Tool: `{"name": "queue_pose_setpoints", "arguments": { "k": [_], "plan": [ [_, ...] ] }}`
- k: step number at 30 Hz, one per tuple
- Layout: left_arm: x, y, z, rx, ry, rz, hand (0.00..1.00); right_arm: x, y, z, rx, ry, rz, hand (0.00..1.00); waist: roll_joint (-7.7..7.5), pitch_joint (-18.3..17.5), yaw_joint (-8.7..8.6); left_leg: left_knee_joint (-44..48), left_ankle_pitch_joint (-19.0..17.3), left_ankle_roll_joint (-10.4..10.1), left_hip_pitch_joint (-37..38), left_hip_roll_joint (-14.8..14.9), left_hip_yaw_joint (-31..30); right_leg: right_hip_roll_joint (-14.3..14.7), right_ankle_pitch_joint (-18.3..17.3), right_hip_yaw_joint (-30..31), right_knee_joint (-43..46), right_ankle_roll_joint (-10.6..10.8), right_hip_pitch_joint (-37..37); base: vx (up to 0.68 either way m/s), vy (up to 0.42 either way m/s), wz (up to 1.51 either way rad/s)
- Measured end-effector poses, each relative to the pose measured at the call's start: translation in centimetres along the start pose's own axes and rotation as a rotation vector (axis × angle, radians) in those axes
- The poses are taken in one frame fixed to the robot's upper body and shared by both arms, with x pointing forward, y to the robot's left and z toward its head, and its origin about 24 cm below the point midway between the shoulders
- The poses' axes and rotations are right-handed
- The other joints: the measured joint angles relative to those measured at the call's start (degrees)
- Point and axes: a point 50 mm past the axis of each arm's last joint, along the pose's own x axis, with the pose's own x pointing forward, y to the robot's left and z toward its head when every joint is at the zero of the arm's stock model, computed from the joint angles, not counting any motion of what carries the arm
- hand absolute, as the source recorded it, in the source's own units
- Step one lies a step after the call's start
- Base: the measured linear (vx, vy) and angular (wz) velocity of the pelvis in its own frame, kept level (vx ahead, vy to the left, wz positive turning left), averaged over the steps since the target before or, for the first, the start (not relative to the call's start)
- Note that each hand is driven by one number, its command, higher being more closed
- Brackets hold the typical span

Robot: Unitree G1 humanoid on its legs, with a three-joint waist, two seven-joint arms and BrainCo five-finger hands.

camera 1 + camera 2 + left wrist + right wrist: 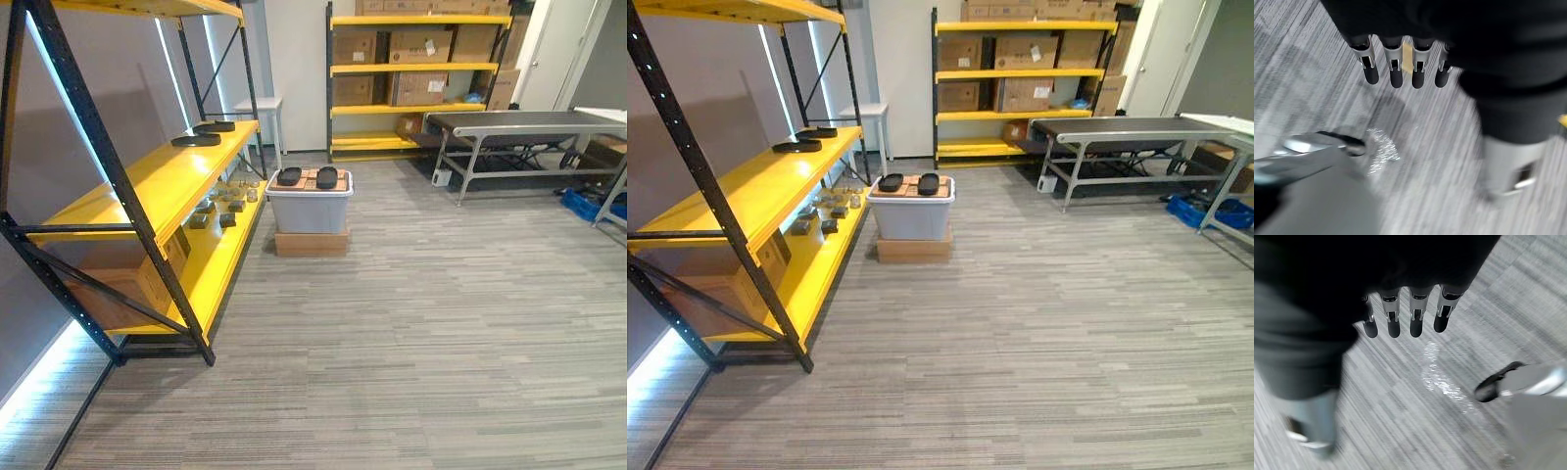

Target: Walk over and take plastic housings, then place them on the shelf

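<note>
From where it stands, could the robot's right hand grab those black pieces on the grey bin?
Probably not yet: the black pieces lie on the grey bin far across the floor, while the right hand hangs open above it. Nothing blocks the walk.

A black-framed rack with yellow shelves (147, 186) runs along the left wall. Two flat black oval plastic housings (196, 140) lie on its middle shelf towards the far end, and small grey parts (220, 206) are scattered on the lower shelf. Beside the rack's far end a grey plastic bin (309, 211) stands on a flat cardboard carton (312, 243), with another black housing pair (289, 176) side by side on top. At the back, a second yellow rack (421, 67) holds brown cardboard boxes (421, 46), with a grey metal table (519, 122) in front of its right end.
</note>
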Motion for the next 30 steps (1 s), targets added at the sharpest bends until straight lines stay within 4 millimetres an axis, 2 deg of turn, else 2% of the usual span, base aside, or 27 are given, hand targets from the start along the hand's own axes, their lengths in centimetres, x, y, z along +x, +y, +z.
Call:
{"name": "queue_pose_setpoints", "arguments": {
  "k": [6, 10, 18, 28, 30],
  "plan": [
    [0.3, 2.3, 4.6, -0.04, -0.146, 0.064, 0.0, 0.5, -0.2, 4.7, 0.006, -0.136, 0.0, 0.0, 1.1, 1.0, 0.07, -1.3, -0.6, -0.9, 2.2, 0.3, 0.2, 0.4, 0.2, -0.4, -3.1, 0.1, 3.3, 0.1, -0.014, -0.02],
    [0.3, 2.4, 5.0, -0.072, -0.169, 0.056, 0.0, 0.5, -0.6, 6.5, 0.0, -0.178, 0.001, 0.0, 1.21, 1.7, 0.01, -1.5, -0.9, -1.5, 3.1, 0.4, 0.2, 0.4, 0.0, -0.7, -3.8, 0.9, 4.6, 0.06, -0.006, 0.01],
    [0.3, 0.6, 3.4, -0.141, -0.137, 0.031, 0.0, 0.5, -0.9, 5.7, 0.078, -0.159, -0.002, 0.0, 1.31, 2.1, 0.03, -1.6, -1.2, -2.0, 4.0, 0.4, -0.3, 0.2, -0.9, -2.2, -3.8, 2.3, 5.7, 0.01, -0.006, 0.06],
    [0.3, -1.0, 2.6, -0.042, -0.113, -0.009, 0.0, 0.5, 0.8, 3.6, 0.13, -0.101, 0.034, 0.0, 1.26, 2.4, 0.24, -1.9, -1.3, -2.0, 3.7, 0.4, -0.1, 0.2, -1.0, -2.2, -3.7, 2.5, 5.0, -0.04, -0.003, 0.0],
    [0.3, -1.0, 2.6, -0.042, -0.115, -0.005, 0.0, 0.5, 1.2, 3.2, 0.1, -0.091, 0.043, 0.0, 0.86, 3.0, 0.49, -2.0, -1.3, -1.9, 3.7, 0.4, 0.2, 0.2, -1.0, -2.0, -3.6, 2.4, 4.7, -0.06, 0.004, -0.06]
  ]
}}
